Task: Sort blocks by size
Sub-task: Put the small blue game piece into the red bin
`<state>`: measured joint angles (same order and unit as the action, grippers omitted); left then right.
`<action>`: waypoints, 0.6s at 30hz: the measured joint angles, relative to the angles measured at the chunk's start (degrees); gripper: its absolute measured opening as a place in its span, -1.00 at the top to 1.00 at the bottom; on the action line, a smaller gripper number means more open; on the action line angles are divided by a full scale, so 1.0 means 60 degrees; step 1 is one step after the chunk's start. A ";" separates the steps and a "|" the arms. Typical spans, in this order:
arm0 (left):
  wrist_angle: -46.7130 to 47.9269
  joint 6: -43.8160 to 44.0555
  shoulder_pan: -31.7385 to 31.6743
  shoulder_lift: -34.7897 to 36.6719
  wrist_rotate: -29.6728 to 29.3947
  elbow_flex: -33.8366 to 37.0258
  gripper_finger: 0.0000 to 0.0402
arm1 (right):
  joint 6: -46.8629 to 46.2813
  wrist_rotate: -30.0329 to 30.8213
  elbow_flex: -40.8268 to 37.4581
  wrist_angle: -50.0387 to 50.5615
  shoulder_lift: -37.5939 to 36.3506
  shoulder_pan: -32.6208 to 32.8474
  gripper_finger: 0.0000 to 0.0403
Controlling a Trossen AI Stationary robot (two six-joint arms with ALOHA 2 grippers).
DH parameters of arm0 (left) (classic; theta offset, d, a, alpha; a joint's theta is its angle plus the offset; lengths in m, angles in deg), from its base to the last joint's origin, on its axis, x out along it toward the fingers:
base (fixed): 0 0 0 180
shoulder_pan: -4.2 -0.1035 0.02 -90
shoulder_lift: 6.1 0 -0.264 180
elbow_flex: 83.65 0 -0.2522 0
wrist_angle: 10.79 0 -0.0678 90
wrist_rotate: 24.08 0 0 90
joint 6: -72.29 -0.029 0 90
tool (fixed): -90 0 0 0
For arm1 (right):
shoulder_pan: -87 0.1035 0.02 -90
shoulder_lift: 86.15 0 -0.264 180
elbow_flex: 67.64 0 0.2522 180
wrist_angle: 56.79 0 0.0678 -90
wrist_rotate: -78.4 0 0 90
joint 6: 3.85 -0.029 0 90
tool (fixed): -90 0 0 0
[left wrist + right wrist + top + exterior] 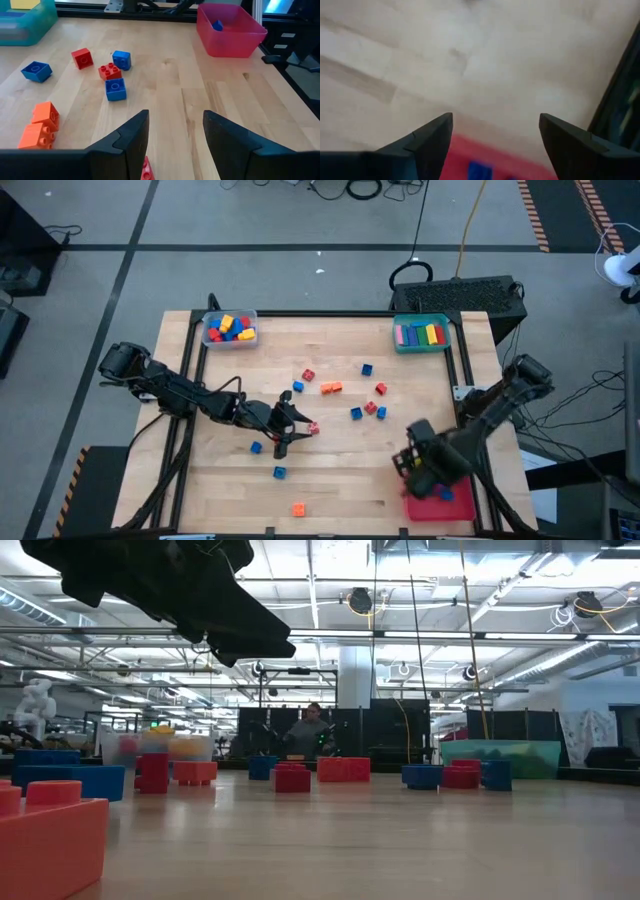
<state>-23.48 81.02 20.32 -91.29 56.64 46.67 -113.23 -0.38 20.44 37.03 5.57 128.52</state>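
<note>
Red, blue, orange blocks [331, 388] scattered flat across mid-table.

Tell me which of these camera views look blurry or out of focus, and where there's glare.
Right wrist view: motion-blurred, wood grain smeared, the red tray soft behind the open right gripper. Low view: the nearest red brick and the dark arm overhead are out of focus; ceiling lights glare. Left wrist view: sharp, left gripper open. High view: evenly lit, with no obvious glare.
</note>
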 joint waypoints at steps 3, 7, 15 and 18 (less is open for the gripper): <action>0.0000 -0.0001 0.0004 0.0000 -0.0004 0.0000 0.06 | 0.2004 0.0381 0.0000 -0.0404 0.0016 -0.0968 -0.40; 0.0004 -0.0005 0.0004 0.0000 -0.0007 0.0000 0.06 | 0.5335 0.0653 -0.0004 -0.1288 0.0048 -0.2268 -0.40; 0.0239 -0.0007 0.0004 0.0000 0.0044 0.0000 0.06 | 1.0874 0.0632 -0.0004 -0.2067 0.0073 -0.4032 -0.40; 0.0425 -0.0007 0.0004 0.0000 0.0047 0.0000 0.06 | 1.2150 0.0488 -0.0122 -0.2275 0.0074 -0.4392 -0.40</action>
<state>-20.93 80.97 20.34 -91.29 56.93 46.67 -40.33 2.56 19.71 23.38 6.02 102.16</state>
